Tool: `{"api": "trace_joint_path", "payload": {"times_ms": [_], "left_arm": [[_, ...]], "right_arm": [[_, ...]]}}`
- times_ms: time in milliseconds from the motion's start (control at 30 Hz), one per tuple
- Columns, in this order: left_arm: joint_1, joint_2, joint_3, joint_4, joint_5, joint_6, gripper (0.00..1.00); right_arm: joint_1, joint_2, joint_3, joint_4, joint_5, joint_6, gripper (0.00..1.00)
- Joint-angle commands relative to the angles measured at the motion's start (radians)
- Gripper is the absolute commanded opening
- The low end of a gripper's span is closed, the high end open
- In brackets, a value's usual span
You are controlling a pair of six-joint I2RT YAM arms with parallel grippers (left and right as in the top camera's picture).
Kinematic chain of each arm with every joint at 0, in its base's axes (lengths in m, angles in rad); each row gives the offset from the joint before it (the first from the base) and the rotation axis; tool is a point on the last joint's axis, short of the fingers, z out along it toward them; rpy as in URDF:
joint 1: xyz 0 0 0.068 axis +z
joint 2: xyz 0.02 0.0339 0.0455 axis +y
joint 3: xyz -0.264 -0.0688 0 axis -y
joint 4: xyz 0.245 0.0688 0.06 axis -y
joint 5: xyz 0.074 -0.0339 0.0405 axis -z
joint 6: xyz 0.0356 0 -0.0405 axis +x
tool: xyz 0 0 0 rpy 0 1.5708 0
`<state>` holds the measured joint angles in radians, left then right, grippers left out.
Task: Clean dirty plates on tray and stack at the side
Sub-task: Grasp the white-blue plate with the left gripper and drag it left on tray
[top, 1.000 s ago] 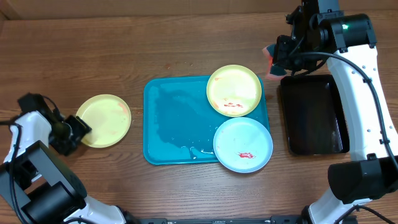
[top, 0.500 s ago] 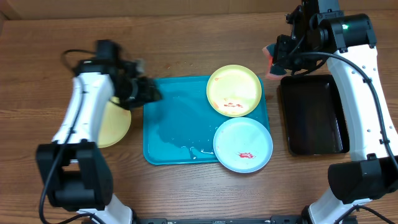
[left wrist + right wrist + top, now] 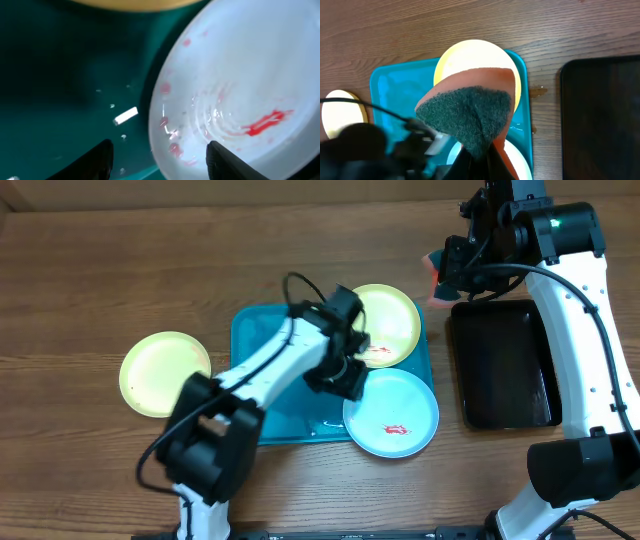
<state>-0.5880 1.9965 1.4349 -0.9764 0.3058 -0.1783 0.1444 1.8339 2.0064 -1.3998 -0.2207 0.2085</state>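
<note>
Left gripper (image 3: 347, 379) has crossed the tray (image 3: 256, 340) to the blue plate (image 3: 402, 406).

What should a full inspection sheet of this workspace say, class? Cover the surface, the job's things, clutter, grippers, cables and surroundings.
Surface: wooden table, brown grain.
Job's things: turquoise tray, wet sheen. A yellow-green plate on it has a red smear. The light-blue plate has a red smear and overhangs the tray's corner. A second yellow-green plate lies off the tray at left, no smear visible.
Clutter: black tray right of the turquoise tray.
Grippers: left gripper open over the light-blue plate's rim. Right gripper shut on a sponge.
Cables: black cable loop on the left arm, black cable along the right arm.
Surroundings: nothing seen.
</note>
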Motion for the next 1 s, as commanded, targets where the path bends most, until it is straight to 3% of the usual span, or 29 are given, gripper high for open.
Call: {"api": "trace_joint_path", "payload": {"times_ms": [0,267,500,600,967], "left_arm": [[-0.028,0.04,0.006,-0.003,-0.035,-0.055,0.58],[-0.044,0.097,0.007,0.005,-0.034,-0.069,0.41],[-0.024,0.117,0.029,-0.021,-0.021,-0.069,0.2],[-0.017,0.116,0.036,-0.033,-0.017,-0.069,0.04],[0.024,0.016,0.144,-0.231,-0.034,-0.031,0.04]], "right_arm": [[-0.001,-0.003,0.005,0.006,0.003,-0.004,0.04],[-0.001,-0.003,0.005,0.006,0.003,-0.004,0.04],[-0.001,-0.003,0.005,0.006,0.004,-0.004,0.04],[-0.001,-0.003,0.005,0.006,0.003,-0.004,0.04],[-0.001,-0.003,0.005,0.012,0.003,-0.004,0.04]]}}
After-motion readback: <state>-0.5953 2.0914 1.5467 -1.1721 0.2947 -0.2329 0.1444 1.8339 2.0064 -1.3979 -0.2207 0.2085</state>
